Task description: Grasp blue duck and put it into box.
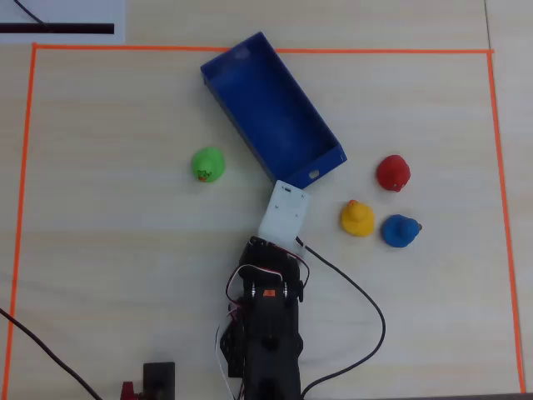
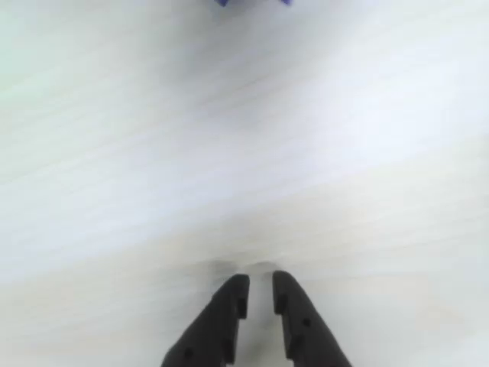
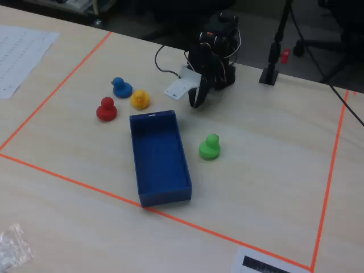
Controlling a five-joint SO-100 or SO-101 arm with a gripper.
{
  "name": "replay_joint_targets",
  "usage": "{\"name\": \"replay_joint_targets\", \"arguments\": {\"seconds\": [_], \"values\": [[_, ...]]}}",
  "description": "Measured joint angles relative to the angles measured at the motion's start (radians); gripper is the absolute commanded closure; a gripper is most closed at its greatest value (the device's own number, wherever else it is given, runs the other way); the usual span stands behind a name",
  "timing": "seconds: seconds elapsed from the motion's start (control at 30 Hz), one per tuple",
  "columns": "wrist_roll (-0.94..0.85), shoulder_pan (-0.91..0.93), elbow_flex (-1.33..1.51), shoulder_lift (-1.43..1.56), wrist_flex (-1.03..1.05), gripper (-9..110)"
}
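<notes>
The blue duck point(image 1: 400, 231) sits on the table right of the yellow duck, far from the box; the fixed view shows it at the back left point(image 3: 121, 87). The dark-blue box point(image 1: 266, 108) lies open and empty at mid table, as the fixed view confirms point(image 3: 159, 153). My gripper point(image 3: 195, 103) hangs low over bare table near the arm's base, just short of the box's near end. In the wrist view the gripper point(image 2: 260, 287) has its jaws nearly together with nothing between them. In the overhead view the white wrist block point(image 1: 283, 212) hides the fingers.
A yellow duck point(image 1: 357, 218) and a red duck point(image 1: 393, 173) stand close to the blue one. A green duck point(image 1: 208, 165) sits left of the box. Orange tape point(image 1: 32, 167) frames the work area. A cable point(image 1: 366, 300) loops beside the arm base.
</notes>
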Motion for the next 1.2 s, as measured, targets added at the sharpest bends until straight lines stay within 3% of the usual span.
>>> {"name": "replay_joint_targets", "arguments": {"seconds": [0.4,0.5,0.63,0.77,1.0,1.2], "values": [[-0.002,0.006,0.0,0.0,0.0,100],[-0.043,0.069,-0.002,-0.035,-0.015,94],[-0.044,0.259,-0.124,-0.278,-0.249,87],[-0.041,0.502,-0.436,-0.615,-0.483,78],[-0.061,0.894,-0.985,-1.089,-0.64,64],[-0.11,1.121,-1.167,-1.327,-0.706,51]]}}
